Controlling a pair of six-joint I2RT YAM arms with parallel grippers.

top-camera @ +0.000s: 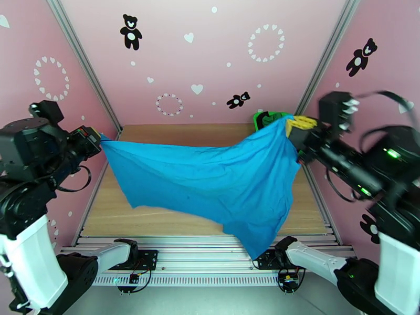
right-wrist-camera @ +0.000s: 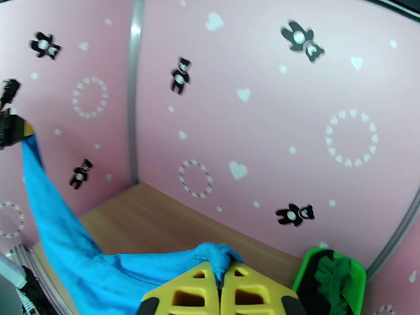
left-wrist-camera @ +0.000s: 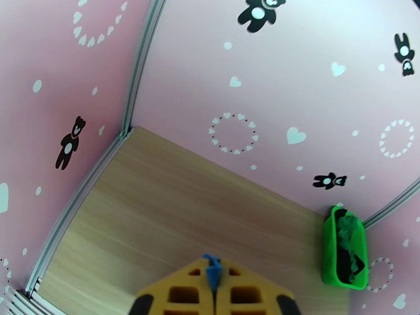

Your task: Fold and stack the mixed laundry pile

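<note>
The medium-blue T-shirt (top-camera: 210, 179) hangs spread in the air above the wooden table (top-camera: 152, 213), held up by its two top corners. My left gripper (top-camera: 97, 138) is shut on its left corner, and a blue tuft (left-wrist-camera: 212, 270) shows between the yellow fingers (left-wrist-camera: 184, 292). My right gripper (top-camera: 294, 129) is shut on the right corner (right-wrist-camera: 215, 255), pinched between its yellow fingers (right-wrist-camera: 252, 292). The shirt's lower tip droops over the table's near edge. The dark green garment (right-wrist-camera: 336, 274) and the black garment (left-wrist-camera: 350, 263) lie inside the basket.
A bright green mesh basket (top-camera: 260, 119) stands in the far right corner of the table, also seen in the left wrist view (left-wrist-camera: 329, 248) and the right wrist view (right-wrist-camera: 307, 269). Pink walls close in the left, back and right sides.
</note>
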